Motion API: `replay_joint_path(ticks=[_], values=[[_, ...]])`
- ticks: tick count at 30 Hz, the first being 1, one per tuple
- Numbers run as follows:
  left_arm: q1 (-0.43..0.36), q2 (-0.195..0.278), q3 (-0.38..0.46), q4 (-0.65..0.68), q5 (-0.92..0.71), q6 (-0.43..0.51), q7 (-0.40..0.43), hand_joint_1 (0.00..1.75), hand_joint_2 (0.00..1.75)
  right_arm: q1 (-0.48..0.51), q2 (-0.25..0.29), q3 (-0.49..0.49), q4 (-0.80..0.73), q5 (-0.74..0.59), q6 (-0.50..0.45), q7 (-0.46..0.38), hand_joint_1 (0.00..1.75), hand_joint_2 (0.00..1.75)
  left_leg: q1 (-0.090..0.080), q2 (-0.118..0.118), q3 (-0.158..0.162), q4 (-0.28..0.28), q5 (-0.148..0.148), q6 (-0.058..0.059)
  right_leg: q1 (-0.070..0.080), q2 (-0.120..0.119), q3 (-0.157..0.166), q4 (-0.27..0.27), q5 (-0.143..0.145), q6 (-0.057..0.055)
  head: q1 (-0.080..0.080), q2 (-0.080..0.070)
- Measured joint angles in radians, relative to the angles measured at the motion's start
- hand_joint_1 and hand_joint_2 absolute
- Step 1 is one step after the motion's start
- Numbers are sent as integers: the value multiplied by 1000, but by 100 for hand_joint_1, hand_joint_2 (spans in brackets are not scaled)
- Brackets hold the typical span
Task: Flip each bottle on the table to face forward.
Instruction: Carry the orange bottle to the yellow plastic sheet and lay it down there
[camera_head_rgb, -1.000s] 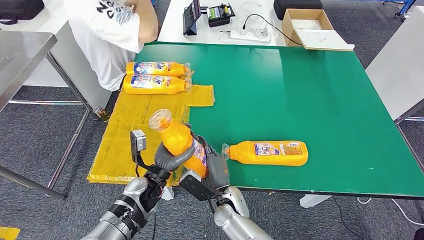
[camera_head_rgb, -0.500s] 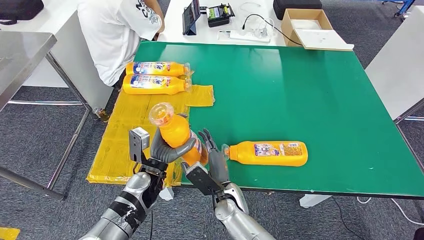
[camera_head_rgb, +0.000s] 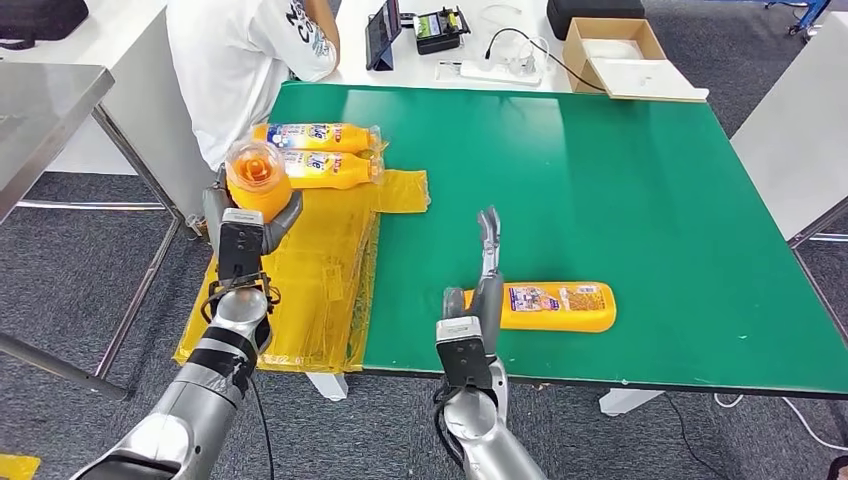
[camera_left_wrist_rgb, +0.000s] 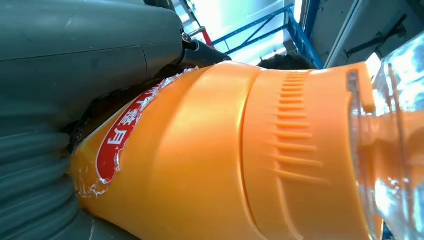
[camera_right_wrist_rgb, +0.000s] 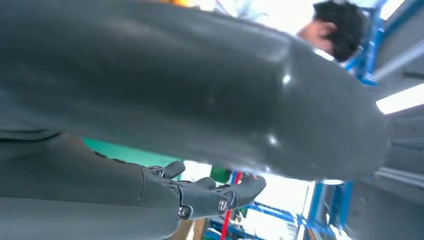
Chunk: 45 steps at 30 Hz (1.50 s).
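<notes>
Left hand (camera_head_rgb: 243, 232) grips an orange bottle (camera_head_rgb: 257, 178), clear cap toward the camera, red label | right hand (camera_head_rgb: 484, 290) empty, fingers straight and apart, held high above a lying bottle (camera_head_rgb: 545, 306) | beyond the left hand, two bottles (camera_head_rgb: 315, 153) lie on yellow sheet (camera_head_rgb: 330, 270)

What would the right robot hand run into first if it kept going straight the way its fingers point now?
Probably nothing. The right robot hand points away from the robot across the bare green table, with the lying bottle beside it, off that line. The way looks free to the far edge, though depth is unclear.
</notes>
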<state>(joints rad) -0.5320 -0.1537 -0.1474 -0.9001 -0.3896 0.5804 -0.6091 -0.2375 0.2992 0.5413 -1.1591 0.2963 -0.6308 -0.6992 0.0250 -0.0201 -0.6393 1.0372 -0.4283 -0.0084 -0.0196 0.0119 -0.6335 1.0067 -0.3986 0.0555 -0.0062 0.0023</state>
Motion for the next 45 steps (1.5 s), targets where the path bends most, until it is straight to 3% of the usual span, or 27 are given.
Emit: replay_joint_path(ticks=[9, 13, 18, 20, 23, 26, 29, 45], values=[[-28, 7, 25, 43, -4, 2, -3, 175, 175, 31, -6, 0, -105, -1, -1, 0, 0, 0, 0, 0, 0, 0, 0, 0, 0, 0, 0, 0, 0, 0, 0, 0], [-33, 9, 28, 57, -51, 34, 17, 175, 175, 36, -10, 1, -126, -5, -14, 0, 0, 175, 0, 0, 0, 0, 0, 0, 0, 0, 0, 0, 0, 0, 0, 0], [-93, 34, 21, 171, -399, 101, 184, 175, 175, 47, -14, 1, -203, 5, -32, 0, 0, 175, 0, 0, 0, 0, 0, 0, 0, 0, 0, 0, 0, 0, 0, 0], [-131, 50, -1, 248, -548, 57, 273, 175, 175, 47, -17, 1, -219, 0, -31, 0, 0, 175, 0, 0, 0, 0, 0, 0, 0, 0, 0, 0, 0, 0, 0, 0], [-178, 82, -70, 360, -743, -96, 366, 175, 175, 47, -25, 7, -229, -14, -31, 0, 0, 175, 0, 0, 0, 0, 1, 0, 0, 0, 0, 0, 0, 0, 0, 0], [-204, 113, -140, 435, -848, -261, 376, 175, 175, 46, -36, 19, -240, -29, -32, 0, 0, 175, 0, 0, 0, 0, 1, 0, 0, 0, 0, 0, 0, 0, 0, 0], [-212, 135, -190, 487, -875, -364, 368, 175, 175, 45, -46, 30, -244, -38, -30, 0, 0, 175, 0, 0, 0, 0, 1, 0, 0, 0, 0, 1, 0, 0, 0, 0], [-244, 178, -251, 560, -882, -422, 365, 175, 175, 45, -65, 52, -243, -57, -25, 0, 0, 175, 0, 0, 0, 0, 1, -1, 0, 0, 0, 1, 0, 0, 0, 0]])
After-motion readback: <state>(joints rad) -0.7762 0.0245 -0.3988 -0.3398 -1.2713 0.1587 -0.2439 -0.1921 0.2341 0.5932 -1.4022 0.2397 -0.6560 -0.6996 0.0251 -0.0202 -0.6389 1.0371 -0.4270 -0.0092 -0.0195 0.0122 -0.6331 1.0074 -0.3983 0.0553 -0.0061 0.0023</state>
